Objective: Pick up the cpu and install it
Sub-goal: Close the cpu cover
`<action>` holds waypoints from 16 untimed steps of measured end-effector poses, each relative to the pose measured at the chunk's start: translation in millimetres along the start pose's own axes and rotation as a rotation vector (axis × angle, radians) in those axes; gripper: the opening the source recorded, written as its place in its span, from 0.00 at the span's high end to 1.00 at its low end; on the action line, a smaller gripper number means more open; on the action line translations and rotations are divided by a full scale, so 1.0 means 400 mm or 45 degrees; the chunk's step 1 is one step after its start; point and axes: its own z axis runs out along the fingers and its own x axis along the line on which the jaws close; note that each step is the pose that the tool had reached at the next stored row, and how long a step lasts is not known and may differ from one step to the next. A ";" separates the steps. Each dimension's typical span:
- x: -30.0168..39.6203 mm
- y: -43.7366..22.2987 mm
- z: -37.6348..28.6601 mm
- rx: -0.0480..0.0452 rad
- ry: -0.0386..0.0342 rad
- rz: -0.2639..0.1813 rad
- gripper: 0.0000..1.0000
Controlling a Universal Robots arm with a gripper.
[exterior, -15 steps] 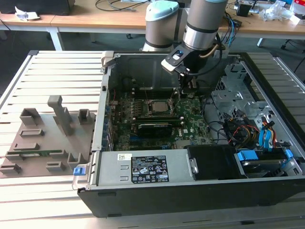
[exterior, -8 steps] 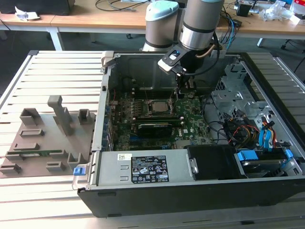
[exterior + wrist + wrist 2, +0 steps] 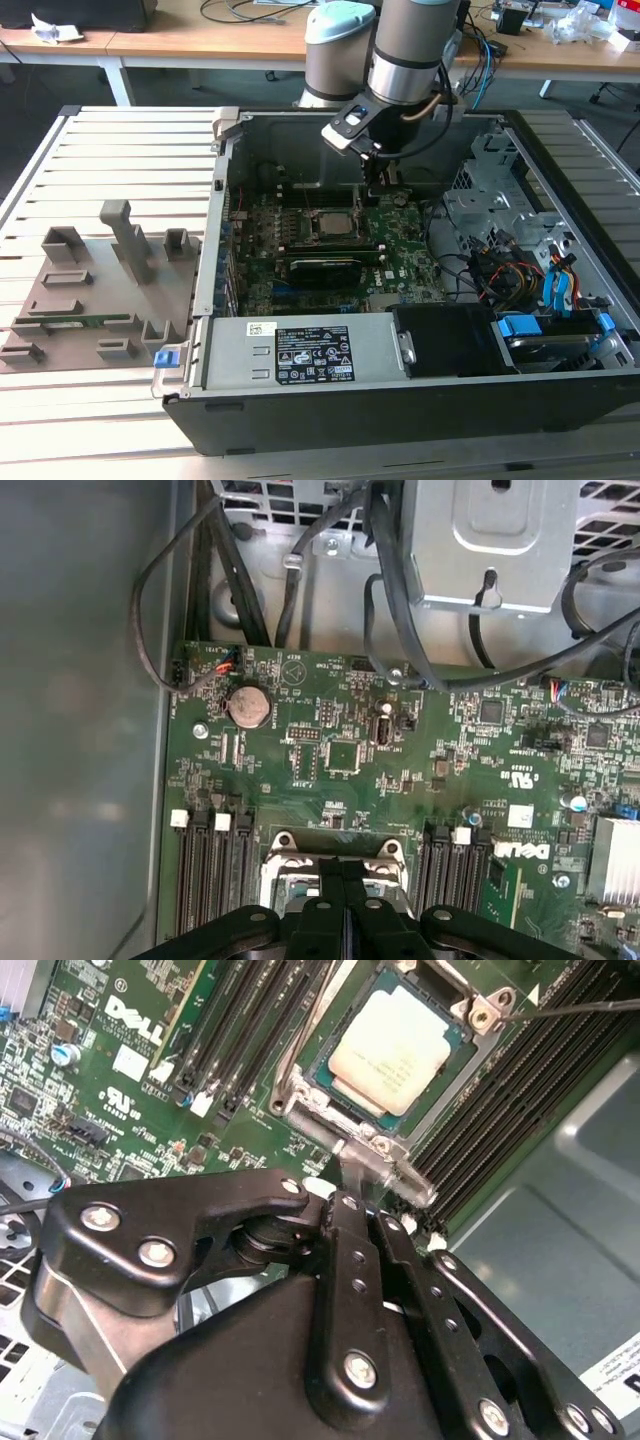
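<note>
one cpu [image 3: 390, 1055] sits in its socket [image 3: 296, 1085]; one hand [image 3: 372, 1168] just beside it, pressed together, empty.

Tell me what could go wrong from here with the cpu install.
1. The hand sits shut at the edge of the socket frame, right beside the cpu; a slip might scrape or shift the chip.
2. Memory slots crowd both sides of the socket, so the hand's wide links may strike them.
3. Loose cables lie near the arm in the exterior view and might snag.
</note>
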 end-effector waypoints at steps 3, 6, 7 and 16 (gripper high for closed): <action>0.001 -0.007 0.000 0.000 -0.0001 0.000 0.89; 0.001 -0.015 0.001 0.000 0.0002 0.000 0.89; 0.002 -0.019 0.001 0.000 0.0001 0.000 0.89; 0.004 -0.042 0.005 0.000 0.0000 0.000 0.89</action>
